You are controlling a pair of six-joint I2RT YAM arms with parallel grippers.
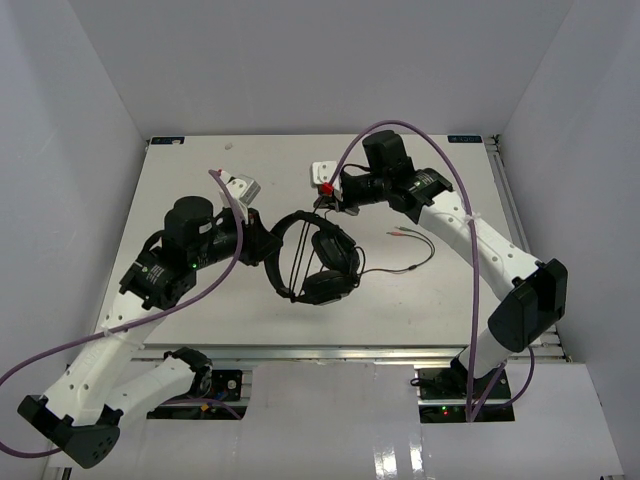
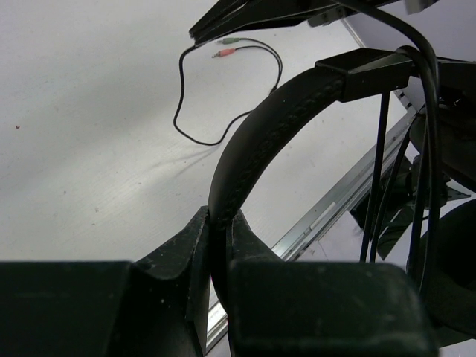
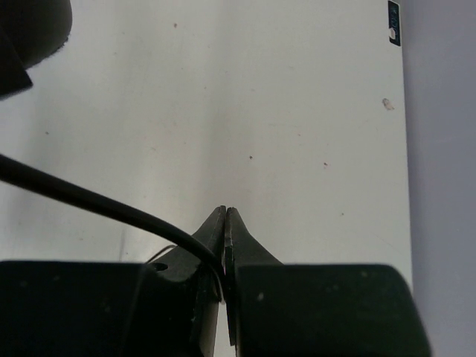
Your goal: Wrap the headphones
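Left gripper [image 1: 266, 247], seen from the top camera, is clamped on the headphones [image 1: 322, 262], with the headband between its fingers. It holds the arched headband [image 1: 290, 222] near the middle. From those fingertips the band curves up and away toward the right gripper [image 1: 328, 195]. The two earcups [image 1: 335, 252] hang just beyond the left gripper's tips above the white table [image 1: 200, 170]. The right gripper is closed, just beside the top of the band. From the earcups the thin cord [image 1: 405, 268] trails away from both grippers, and its plugs [image 1: 400, 232] lie on the table beside the right forearm.

From the left wrist, both fingers [image 2: 186, 253] press against the flat sides of the headband [image 2: 260, 134], which stands on edge between them and arches up ahead of the gripper. Past the band, a loose loop of cord [image 2: 182, 111] rests on the table [image 2: 89, 163], ending in a green and a reddish plug [image 2: 225, 52] well ahead of the fingertips. Thin black strands hang straight down off to the gripper's right.

From the right wrist, the right gripper [image 3: 225, 223] is shut, its tips meeting. The cord [image 3: 89, 197] comes in from the left and runs in between the fingers behind their tips, pinched there. Bare table [image 3: 297, 111] lies ahead of the tips.
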